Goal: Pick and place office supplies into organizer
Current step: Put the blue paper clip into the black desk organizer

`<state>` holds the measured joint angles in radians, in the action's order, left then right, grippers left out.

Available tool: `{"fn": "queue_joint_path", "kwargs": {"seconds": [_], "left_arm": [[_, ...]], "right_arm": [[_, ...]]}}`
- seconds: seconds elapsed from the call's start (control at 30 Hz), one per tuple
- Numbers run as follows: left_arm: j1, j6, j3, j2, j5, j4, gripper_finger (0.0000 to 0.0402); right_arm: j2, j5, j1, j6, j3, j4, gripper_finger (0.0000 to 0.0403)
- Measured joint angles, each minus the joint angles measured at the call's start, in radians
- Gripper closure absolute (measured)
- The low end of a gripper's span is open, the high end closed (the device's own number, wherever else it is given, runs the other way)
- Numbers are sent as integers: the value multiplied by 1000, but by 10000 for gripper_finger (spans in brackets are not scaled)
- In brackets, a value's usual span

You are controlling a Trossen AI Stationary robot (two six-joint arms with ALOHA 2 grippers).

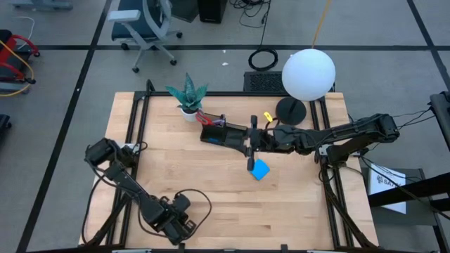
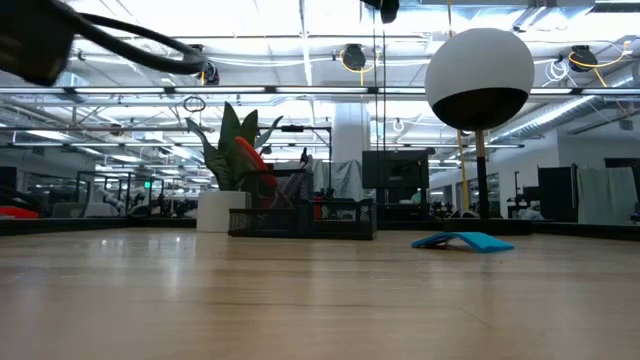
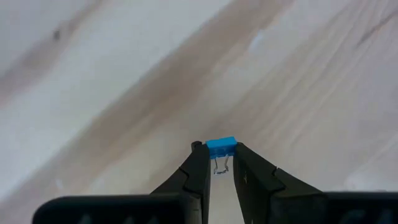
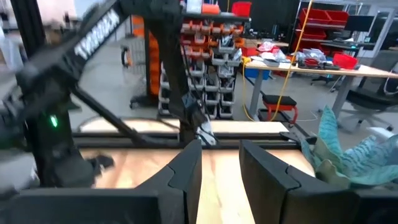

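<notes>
My left gripper (image 3: 221,155) hangs near the table's front-left edge (image 1: 179,225), pointing down, shut on a tiny blue block with wire handles (image 3: 221,147). The black organizer (image 1: 214,132) stands at the far middle beside a potted plant, with red scissors handles (image 2: 252,160) sticking up out of it. My right gripper (image 4: 221,168) is held level and high just right of the organizer (image 1: 242,138), open with nothing between its fingers. The bright blue notepad (image 1: 261,169) lies flat on the wood below it. My left gripper pinches the tiny blue block's two ends (image 3: 209,147) between its two fingertips. The wire handles (image 3: 219,165) reach back into the gap between the fingers. The fingers come from above, pointing down at the table. The wood shows beyond the block.
A green potted plant (image 1: 188,95) stands left of the organizer. A lamp with a white globe (image 1: 308,74) and round black base (image 1: 290,110) is at the far right. A small yellow object (image 1: 268,117) lies near the base. Bare wood (image 1: 232,204) spreads across the near half.
</notes>
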<state>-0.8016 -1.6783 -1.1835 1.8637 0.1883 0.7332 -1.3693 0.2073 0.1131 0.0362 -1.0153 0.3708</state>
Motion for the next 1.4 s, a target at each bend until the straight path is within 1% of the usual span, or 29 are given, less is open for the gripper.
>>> {"fn": "queue_joint_path", "kwargs": {"seconds": [0.13,0.3,0.53,0.67,0.83,1.03,1.2,1.4], "left_arm": [[35,69,0,0,27,0,343],[81,148,-1,0,63,0,343],[143,257,-2,0,129,0,343],[180,313,-2,-3,146,5,343],[220,367,-3,-61,213,22,343],[250,450,-4,-186,342,28,343],[273,528,-3,-260,434,26,344],[314,608,-3,-282,470,25,344]], "right_arm": [[1,0,0,-75,0,25,303],[1,0,0,-130,0,22,303],[1,-3,0,-156,0,22,303],[1,-3,0,-156,0,22,303],[1,-3,6,-156,0,24,303],[1,-3,32,-156,0,66,303],[1,-3,54,-140,0,75,303],[1,-3,60,-121,0,74,303]]}}
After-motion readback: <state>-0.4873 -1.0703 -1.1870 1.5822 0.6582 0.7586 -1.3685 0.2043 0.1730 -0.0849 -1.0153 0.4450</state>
